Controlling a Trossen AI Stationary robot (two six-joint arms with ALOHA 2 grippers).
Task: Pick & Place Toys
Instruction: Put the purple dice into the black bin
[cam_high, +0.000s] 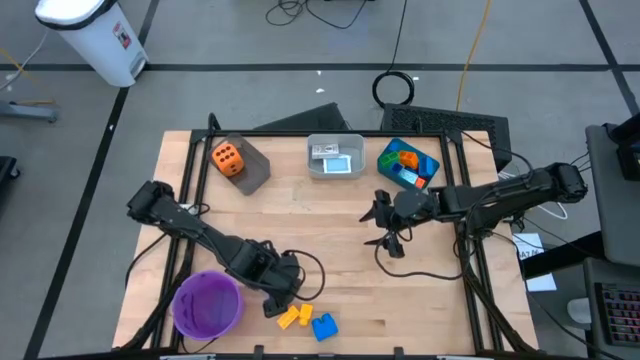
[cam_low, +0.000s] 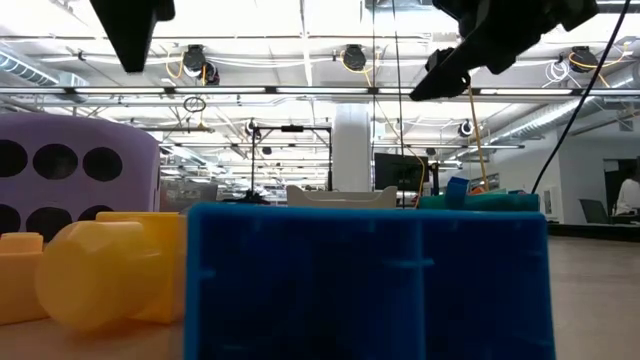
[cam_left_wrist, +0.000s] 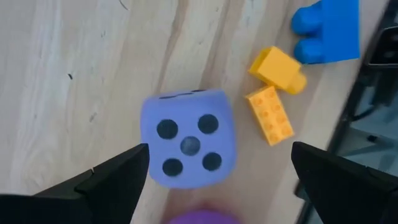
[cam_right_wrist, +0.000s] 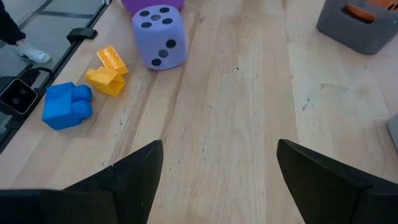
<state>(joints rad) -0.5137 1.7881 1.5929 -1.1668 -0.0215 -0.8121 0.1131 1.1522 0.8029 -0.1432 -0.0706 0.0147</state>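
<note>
A purple dotted die (cam_left_wrist: 186, 138) rests on the wooden table near its front edge, five dots facing up. My left gripper (cam_left_wrist: 221, 152) hangs open above it, pointing down, one finger on either side and clear of it. In the high view the left gripper (cam_high: 280, 293) hides the die. Next to the die lie two yellow bricks (cam_left_wrist: 273, 93) and a blue brick (cam_left_wrist: 326, 31). My right gripper (cam_high: 385, 225) waits open over mid-table, and its wrist view shows the die (cam_right_wrist: 158, 36). An orange die (cam_high: 226, 157) sits in a grey bin (cam_high: 250, 170).
A purple round bowl (cam_high: 207, 303) stands close to the left of the die. At the table's back are a white bin (cam_high: 335, 157) and a teal bin (cam_high: 408, 163) with toys in it. Bare wood (cam_high: 330, 240) lies between the two grippers.
</note>
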